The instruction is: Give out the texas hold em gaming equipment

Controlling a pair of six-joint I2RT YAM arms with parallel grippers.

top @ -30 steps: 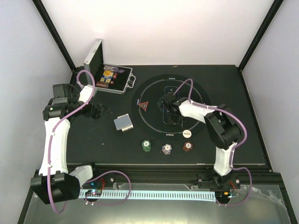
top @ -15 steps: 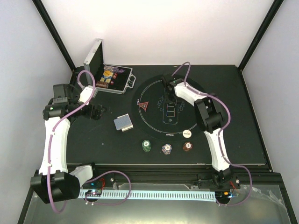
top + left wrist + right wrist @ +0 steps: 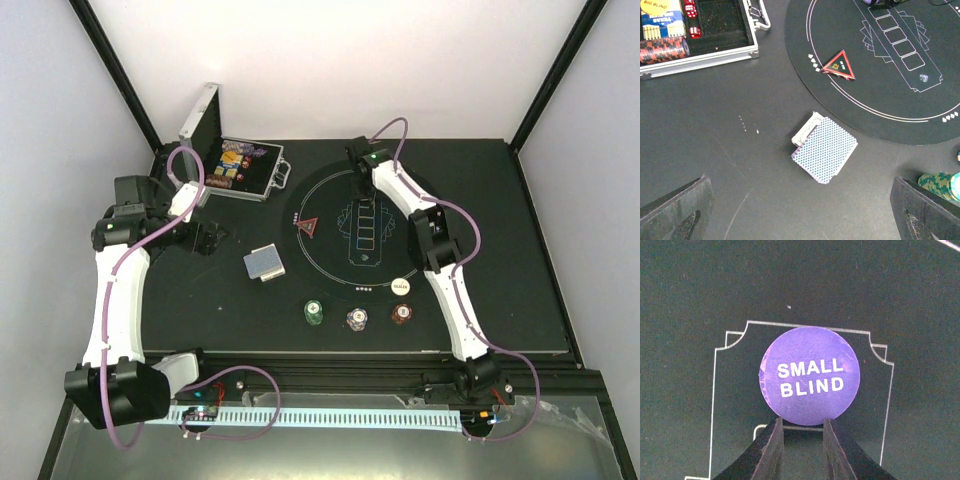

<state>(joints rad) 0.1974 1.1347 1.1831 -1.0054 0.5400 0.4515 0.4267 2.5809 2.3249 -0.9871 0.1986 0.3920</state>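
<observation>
Near the front edge the green chips (image 3: 314, 313), blue-white chips (image 3: 357, 319) and dark red chips (image 3: 401, 314) stand in one row, farther back the left gripper (image 3: 800, 205) hangs wide open near the deck of cards (image 3: 825, 148), and at the far side of the round mat (image 3: 335, 262) the right gripper (image 3: 801, 429) sits open at the purple button's edge.

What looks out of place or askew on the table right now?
The card deck left of the felt circle sits skewed, its stack slipped unevenly. The red triangular marker overlaps the circle's white line. Nothing spilled or damaged.
</observation>
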